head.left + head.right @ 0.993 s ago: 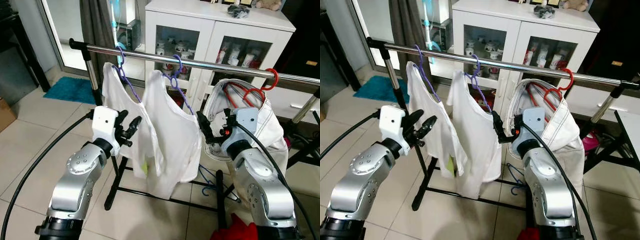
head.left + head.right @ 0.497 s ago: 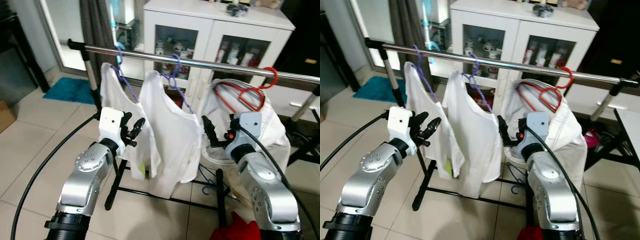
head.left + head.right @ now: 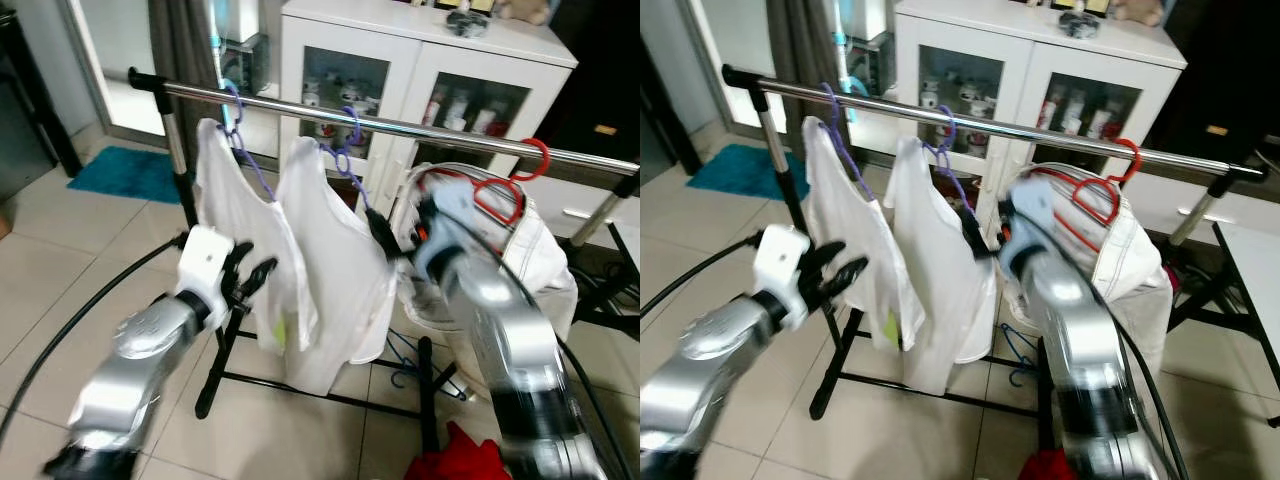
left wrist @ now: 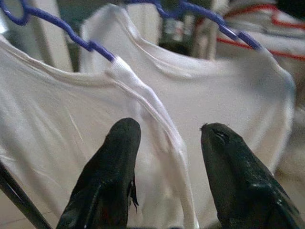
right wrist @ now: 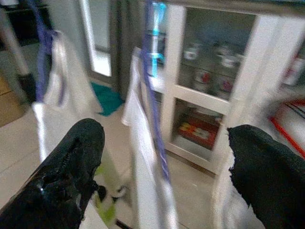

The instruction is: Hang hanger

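- A metal rail [image 3: 420, 128] is seen in the head views crossing the frame, carried on a black rack [image 3: 215, 375] that stands on the tiled floor [image 3: 60, 240].
- Three hangers are counted on the rail: a purple hanger [image 3: 240, 135] near its left end, a second purple hanger [image 3: 350, 160] towards the middle, and a red hanger [image 3: 500, 190] near its right end.
- Three garments are counted: a white shirt [image 3: 235, 225] on the left purple hanger, a second white shirt [image 3: 330, 260] on the middle one, and a white garment [image 3: 540, 270] bunched on the red hanger.
- The left pincer [image 3: 252, 280] is held raised in front of the left shirt, about mid-height, on a bent silver arm; in the left wrist view its fingers [image 4: 112, 176] are spread apart with nothing between them, the shirt's seam lying just beyond.
- The right pincer [image 3: 385, 235] is raised between the middle shirt and the white garment, with the arm blurred in the head views; in the right wrist view its fingers [image 5: 66, 167] are parted wide and grasp nothing, and the middle purple hanger is seen between them, further off.
- A white cabinet [image 3: 430, 60] with glass doors is seen behind the rail, a teal mat [image 3: 125, 175] on the floor at left, and a red cloth [image 3: 455, 462] on the floor near the rack's right foot.
- The shirt weave is shown close in the left wrist view; the cabinet shelves are given in the right wrist view, blurred.
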Robot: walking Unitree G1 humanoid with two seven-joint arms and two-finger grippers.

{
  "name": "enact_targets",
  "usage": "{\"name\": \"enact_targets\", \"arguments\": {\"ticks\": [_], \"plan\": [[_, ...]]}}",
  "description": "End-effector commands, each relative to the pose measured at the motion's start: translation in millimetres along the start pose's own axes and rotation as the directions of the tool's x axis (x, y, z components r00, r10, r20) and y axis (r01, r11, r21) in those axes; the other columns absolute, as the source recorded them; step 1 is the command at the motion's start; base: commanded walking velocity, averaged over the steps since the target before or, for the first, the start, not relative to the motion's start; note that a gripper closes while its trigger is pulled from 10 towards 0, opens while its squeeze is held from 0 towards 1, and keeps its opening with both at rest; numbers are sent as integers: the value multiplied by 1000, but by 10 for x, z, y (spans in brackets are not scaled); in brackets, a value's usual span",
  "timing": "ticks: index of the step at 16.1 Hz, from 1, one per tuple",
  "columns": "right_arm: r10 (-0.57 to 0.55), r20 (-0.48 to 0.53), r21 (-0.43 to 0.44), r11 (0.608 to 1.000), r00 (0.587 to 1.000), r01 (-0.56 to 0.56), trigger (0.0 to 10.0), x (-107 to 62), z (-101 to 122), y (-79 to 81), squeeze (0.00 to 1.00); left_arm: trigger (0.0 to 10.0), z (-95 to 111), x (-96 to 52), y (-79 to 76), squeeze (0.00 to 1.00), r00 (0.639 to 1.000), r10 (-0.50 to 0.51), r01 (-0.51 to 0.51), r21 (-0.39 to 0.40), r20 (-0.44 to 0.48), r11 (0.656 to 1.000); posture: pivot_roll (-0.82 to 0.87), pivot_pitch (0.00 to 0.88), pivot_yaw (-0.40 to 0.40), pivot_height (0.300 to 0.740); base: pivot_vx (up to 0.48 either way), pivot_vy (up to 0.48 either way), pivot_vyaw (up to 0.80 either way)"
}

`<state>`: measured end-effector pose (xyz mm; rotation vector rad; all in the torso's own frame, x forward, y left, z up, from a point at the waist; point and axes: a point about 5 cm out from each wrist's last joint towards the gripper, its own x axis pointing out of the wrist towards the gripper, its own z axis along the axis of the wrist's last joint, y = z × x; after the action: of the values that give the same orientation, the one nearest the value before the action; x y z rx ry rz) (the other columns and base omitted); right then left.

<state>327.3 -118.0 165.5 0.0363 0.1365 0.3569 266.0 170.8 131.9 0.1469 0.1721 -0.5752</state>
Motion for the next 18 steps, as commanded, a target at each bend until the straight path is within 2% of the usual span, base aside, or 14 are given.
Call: {"name": "enact_targets", "arguments": {"ticks": [1, 4, 8, 10, 12, 14, 16, 17, 18], "plan": [[-1, -28, 4, 1000, 1000, 1, 10000, 38, 3, -70, 1000, 10000, 53, -34, -35, 0, 997, -71, 71, 29, 1, 997, -69, 0, -89, 740, 0, 0, 0], [10, -87, -10, 1000, 996, -11, 10000, 156, 35, -110, 1000, 10000, 112, -78, -16, 0, 991, -133, 134, 61, -19, 989, -73, 0, -66, 740, 0, 0, 0], [-60, -93, 33, 997, 994, 63, 10000, 305, 130, -252, 1000, 10000, 216, 6, 12, 0, 989, -144, 142, 89, 15, 986, -89, 0, -33, 740, 0, 0, 0], [-14, -88, 103, 994, 996, 23, 10000, 360, 152, -206, 1000, 10000, 233, 16, 16, 0, 990, -140, 137, 80, 24, 987, -95, 0, -23, 740, 0, 0, 0], [12, -78, 137, 991, 997, -2, 10000, 444, 191, -136, 1000, 10000, 225, 14, 15, 0, 989, -145, 143, 77, 20, 987, -94, 0, -20, 740, 0, 0, 0], [34, -72, 120, 992, 997, -26, 10000, 587, 240, -41, 1000, 10000, 211, 5, 8, 0, 987, -160, 159, 74, 10, 985, -91, 0, -20, 740, 0, 0, 0], [21, -63, 102, 995, 998, -15, 10000, 657, 279, -9, 984, 10000, 202, -8, 15, 0, 988, -156, 155, 79, 5, 985, -80, 0, -28, 740, 0, 0, 0], [14, -63, 111, 994, 998, -7, 10000, 686, 289, 3, 137, 10000, 208, -13, 27, 0, 990, -143, 142, 76, 11, 987, -77, 0, -33, 740, 0, 0, 0], [4, -72, 107, 994, 997, 3, 10000, 733, 283, 27, 0, 10000, 193, -16, 31, 0, 990, -138, 137, 74, 7, 988, -81, 0, -31, 740, 0, 0, 0]]}}
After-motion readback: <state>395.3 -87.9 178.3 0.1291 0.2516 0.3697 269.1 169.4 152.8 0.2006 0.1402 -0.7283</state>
